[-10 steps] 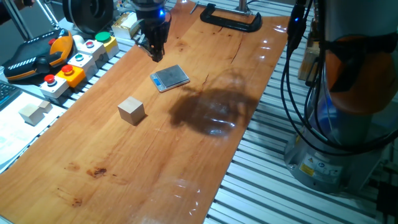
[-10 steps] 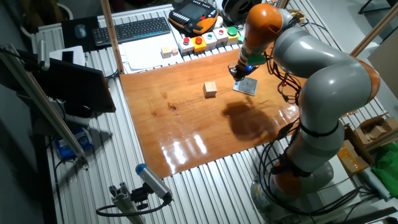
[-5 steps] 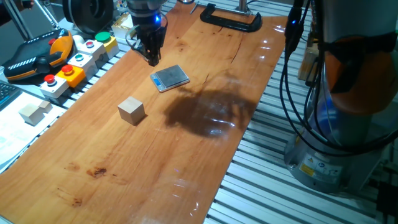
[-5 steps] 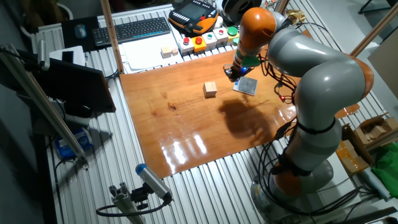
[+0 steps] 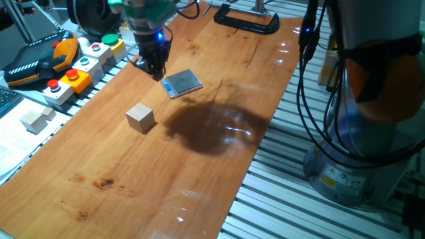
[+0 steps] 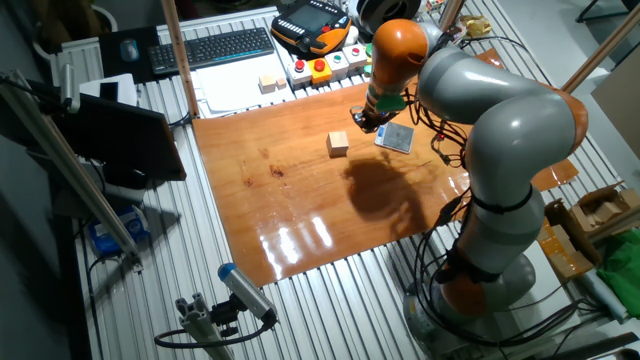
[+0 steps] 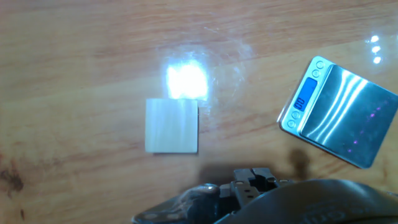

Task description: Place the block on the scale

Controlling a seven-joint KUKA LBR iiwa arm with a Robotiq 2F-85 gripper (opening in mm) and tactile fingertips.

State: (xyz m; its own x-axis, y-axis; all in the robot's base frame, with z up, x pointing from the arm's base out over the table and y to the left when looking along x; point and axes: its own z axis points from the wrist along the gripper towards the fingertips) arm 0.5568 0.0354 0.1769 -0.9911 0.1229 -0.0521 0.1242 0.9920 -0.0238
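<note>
Block sits on the table, apart from the scale. Gripper hovers between them, holding nothing; it is shut.

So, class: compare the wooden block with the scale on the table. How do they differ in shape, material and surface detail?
The block is a plain light wooden cube that stands taller; the scale is a thin, flat rectangle. The block's faces are matte, pale wood; the scale's plate is shiny metal that reflects light. The block has no markings; the scale carries a small blue display and buttons at one end. Both rest apart on the wooden table, untouched by the gripper.
</note>
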